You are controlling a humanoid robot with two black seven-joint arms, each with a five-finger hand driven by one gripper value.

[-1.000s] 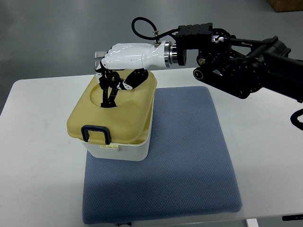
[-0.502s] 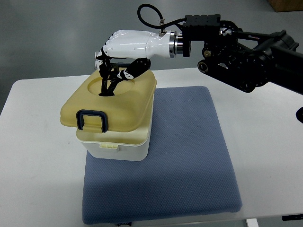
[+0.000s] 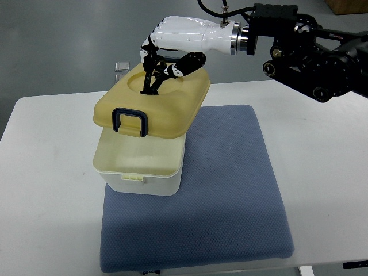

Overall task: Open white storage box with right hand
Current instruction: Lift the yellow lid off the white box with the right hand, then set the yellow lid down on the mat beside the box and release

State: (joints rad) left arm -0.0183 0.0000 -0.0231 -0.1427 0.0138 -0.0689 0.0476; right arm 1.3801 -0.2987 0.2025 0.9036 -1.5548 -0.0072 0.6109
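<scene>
Nearest the camera, a white tabletop (image 3: 52, 230), carrying a blue-grey textured fabric mat (image 3: 224, 201) that runs from the front edge back toward the middle. Sitting on the mat's far-left part, a white plastic storage box (image 3: 141, 172) with a small pale latch tab on its front wall and a cream inner rim showing at the top (front part of the interior visible from here). Above and slightly behind the box, a pale yellow plastic lid (image 3: 161, 109) with a dark blue carry handle (image 3: 130, 122) at its near edge, lifted clear of the box on the front side and tilted, near edge overlapping the box's back rim in this view; hard to tell whether the lid's rear edge touches the box anywhere. In the round recess on the lid's top, the dark fingers (image 3: 150, 77) of the right robot hand (image 3: 164, 57), curled down and hooked into that recess, gripping the lid; white shell of the palm above them. Farther right, the black jointed forearm and wrist, entering from the picture's right edge, with a black cable looping over the wrist. Beyond the tabletop, grey floor (image 3: 57, 46).
</scene>
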